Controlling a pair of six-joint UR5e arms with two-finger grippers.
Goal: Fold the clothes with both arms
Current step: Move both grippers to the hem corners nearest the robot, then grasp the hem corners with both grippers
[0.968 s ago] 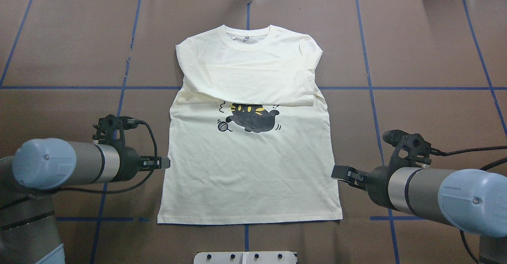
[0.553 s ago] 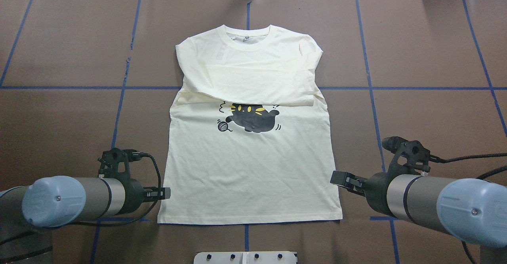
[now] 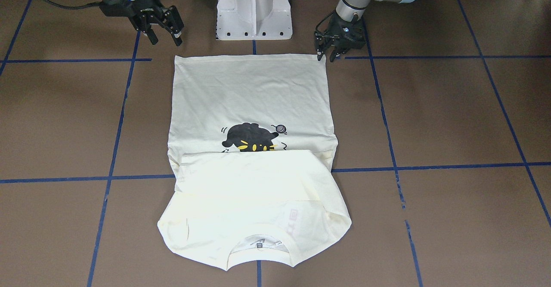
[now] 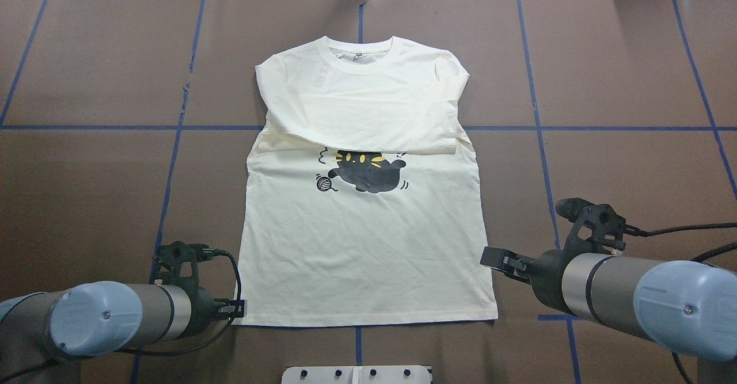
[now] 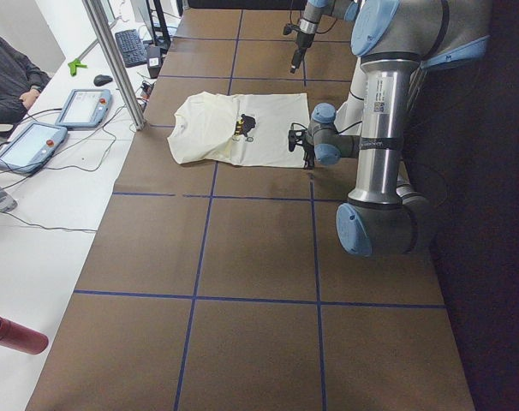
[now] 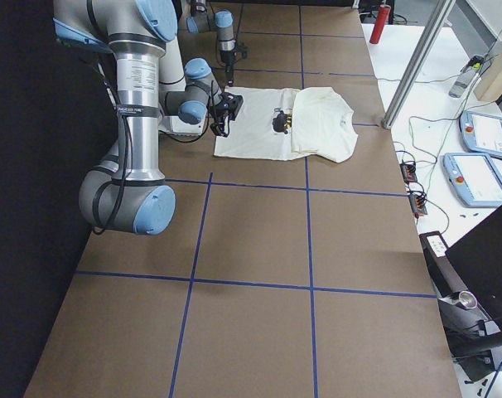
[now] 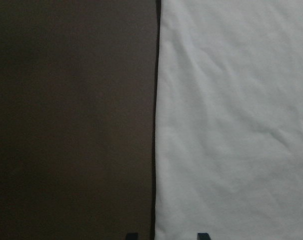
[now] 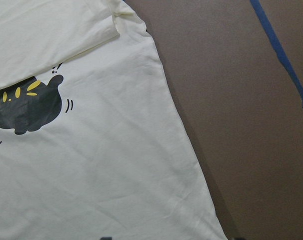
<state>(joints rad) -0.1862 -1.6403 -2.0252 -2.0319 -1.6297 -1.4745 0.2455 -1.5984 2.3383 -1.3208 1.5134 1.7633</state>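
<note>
Centred on the brown table [image 4: 86, 171], the cream cat-print cotton T-shirt [image 4: 368, 257] lies with its top folded down. Left black claw gripper [image 4: 240, 310], parted, straddles its seven-o'clock hem corner; right black claw gripper [image 4: 489, 255], parted, hovers at four o'clock. Hem-grasp approach, I judge: left pinches its corner first, while right waits.

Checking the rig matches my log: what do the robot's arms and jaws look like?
The left arm and right arm match: silver-grey tubes with light-blue rounded caps, black wrist collars and black claw-like jaws. A black camera bracket sits on each wrist, trailing a black cable.
</note>
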